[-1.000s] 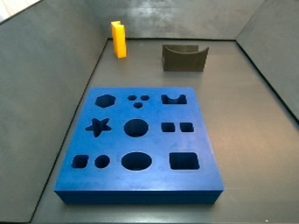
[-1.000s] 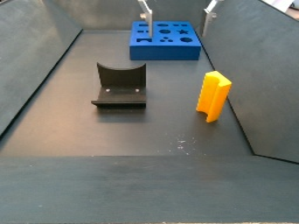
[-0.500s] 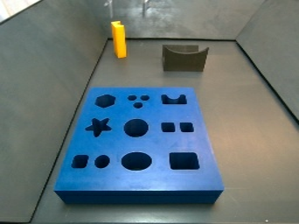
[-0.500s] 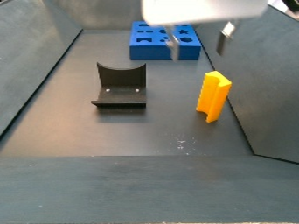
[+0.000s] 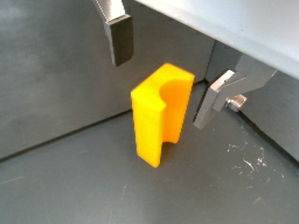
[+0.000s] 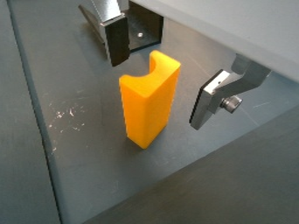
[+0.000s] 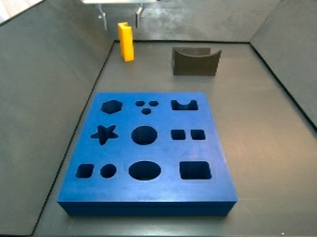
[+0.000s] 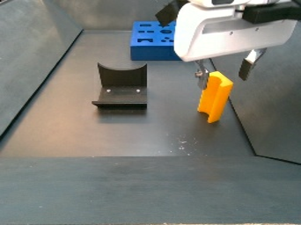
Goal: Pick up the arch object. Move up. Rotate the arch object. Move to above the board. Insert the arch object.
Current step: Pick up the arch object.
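Upright on the floor near the wall, well apart from the board (image 7: 146, 150), the arch (image 5: 160, 114) is seen. It is straddled by the gripper (image 5: 167, 70) above it, whose fingers (image 5: 119, 40) are spread and not touching it. The pick-up step is judged to be in hand; next a descent and closing are needed.

I count one arch (image 8: 213, 95) standing upright, one board (image 7: 146, 155) and one fixture (image 8: 119, 86). One gripper (image 5: 166, 72) is in view, its two fingers (image 5: 119, 39) spread open, one on each side of the arch and above it. On the board I get thirteen cutouts: one star, one hexagon, three circles, three small dots at 12 o'clock, three small squares, one big square at 5, and one notched arch shape.
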Robot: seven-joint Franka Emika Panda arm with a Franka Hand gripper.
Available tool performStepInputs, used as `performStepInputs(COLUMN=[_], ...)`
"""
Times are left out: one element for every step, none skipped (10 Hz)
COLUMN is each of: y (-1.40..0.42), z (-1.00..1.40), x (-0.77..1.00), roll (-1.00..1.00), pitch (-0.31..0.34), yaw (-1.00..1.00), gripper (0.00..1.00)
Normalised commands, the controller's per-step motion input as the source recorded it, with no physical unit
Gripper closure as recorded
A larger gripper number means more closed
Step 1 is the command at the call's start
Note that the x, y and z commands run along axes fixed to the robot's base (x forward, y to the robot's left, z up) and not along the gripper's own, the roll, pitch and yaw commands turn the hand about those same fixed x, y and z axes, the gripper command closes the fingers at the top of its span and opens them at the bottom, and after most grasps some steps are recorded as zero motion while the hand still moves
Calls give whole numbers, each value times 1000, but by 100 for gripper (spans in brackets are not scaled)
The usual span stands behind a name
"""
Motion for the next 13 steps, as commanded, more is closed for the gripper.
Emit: performStepInputs(y=[0, 0, 0, 0, 0, 0, 0, 0, 0, 0, 0, 0, 0], z=[-557, -694, -723, -723, -271, 0, 0, 0, 0, 0, 0, 0, 0], x=[0, 0, 0, 0, 0, 0, 0, 0, 0, 0, 0, 0, 0], roll=[-7, -49, -67, -117, -170, 0, 0, 0, 0, 0, 0, 0, 0], pitch=[-83, -76, -63, -73, -154, 0, 0, 0, 0, 0, 0, 0, 0], yaw=[154, 123, 106, 57, 17, 0, 0, 0, 0, 0, 0, 0, 0], gripper=[0, 0, 0, 0, 0, 0, 100, 100, 100, 100, 100, 100, 100])
